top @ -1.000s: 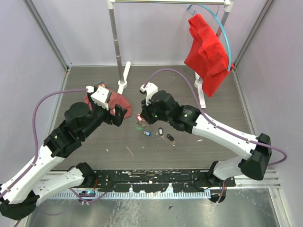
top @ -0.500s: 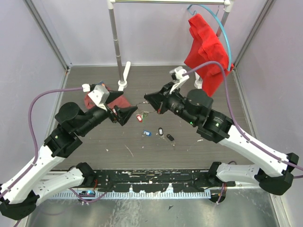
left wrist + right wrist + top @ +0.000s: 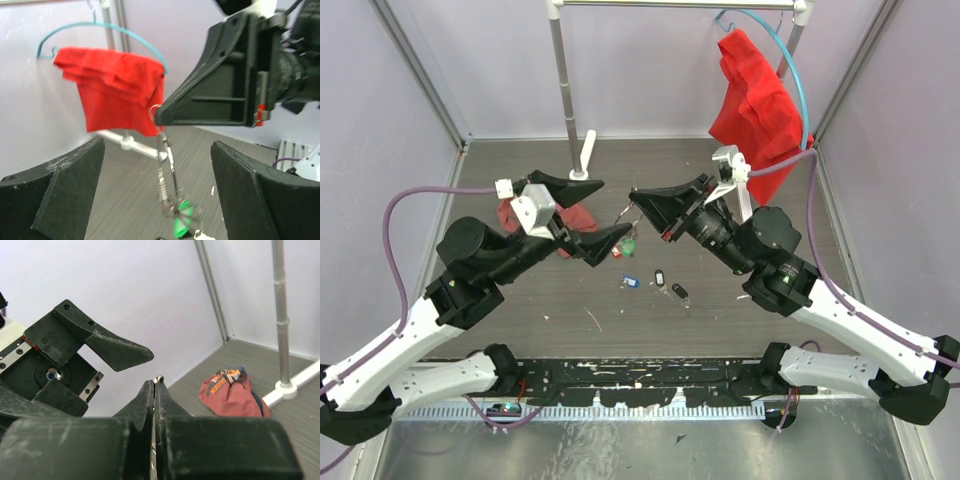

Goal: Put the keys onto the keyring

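As right gripper [image 3: 154, 384] pinches the stiff, thin ring [image 3: 155, 108], light keys [image 3: 166, 170] hang under it; left gripper [image 3: 617, 206], open, should take the green tag [image 3: 182, 221].

From above and behind both arm bases, looks forward and down, far enough off to take in the whole bench [image 3: 650, 165], the steel pole [image 3: 560, 90] and the red cloth [image 3: 755, 110]. From the left wrist, sits close between its own spread jaws and faces across the bench toward the right arm's jaws and the keyring [image 3: 156, 111] at their tip, red cloth behind. From the right wrist, peers very near along its own shut jaws toward the left arm's jaws, with the pole and a red pouch [image 3: 232, 392] beyond. Shares pole and pouch with the top view, and the keyring with the opposite wrist view.
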{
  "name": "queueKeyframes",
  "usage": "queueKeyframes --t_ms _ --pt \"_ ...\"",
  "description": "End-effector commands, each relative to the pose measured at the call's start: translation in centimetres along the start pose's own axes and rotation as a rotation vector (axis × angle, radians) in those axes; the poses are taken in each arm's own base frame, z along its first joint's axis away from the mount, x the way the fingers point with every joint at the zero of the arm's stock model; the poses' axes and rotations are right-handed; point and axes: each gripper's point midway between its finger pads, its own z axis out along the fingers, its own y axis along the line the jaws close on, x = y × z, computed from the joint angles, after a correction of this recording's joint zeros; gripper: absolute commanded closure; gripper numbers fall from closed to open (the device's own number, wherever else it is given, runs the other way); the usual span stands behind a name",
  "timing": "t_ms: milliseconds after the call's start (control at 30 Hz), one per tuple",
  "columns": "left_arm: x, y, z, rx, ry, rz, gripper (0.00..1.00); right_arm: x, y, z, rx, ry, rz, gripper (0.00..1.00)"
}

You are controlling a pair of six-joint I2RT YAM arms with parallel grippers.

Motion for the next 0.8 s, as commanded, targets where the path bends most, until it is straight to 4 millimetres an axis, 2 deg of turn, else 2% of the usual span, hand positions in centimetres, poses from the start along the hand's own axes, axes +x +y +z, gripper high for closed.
queueKeyframes --t_ms 0,233,433,633,767 --pt "-5.9 -1.6 0.4 0.034 -0.176 0.088 0.07 -6.5 4.3 -1.4 -0.19 -0.235 -0.028 0.99" --pt "-8.0 -3.7 0.5 0.025 -0.238 0.201 0.12 -9.0 7.4 -3.5 -0.364 -0.35 -0.079 0.99" --pt "-10.2 -6.3 0.6 0.013 -0.324 0.299 0.21 -10.6 10.5 -5.5 -0.533 -0.419 -0.147 0.99" --pt "-12.6 -6.5 0.2 -0.073 -0.427 0.298 0.36 -11.4 11.4 -6.5 -0.585 -0.46 -0.153 0.99" --pt "-13.8 -6.6 0.2 -0.084 -0.481 0.278 0.4 -11.6 11.7 -6.8 -0.599 -0.466 -0.154 0.99"
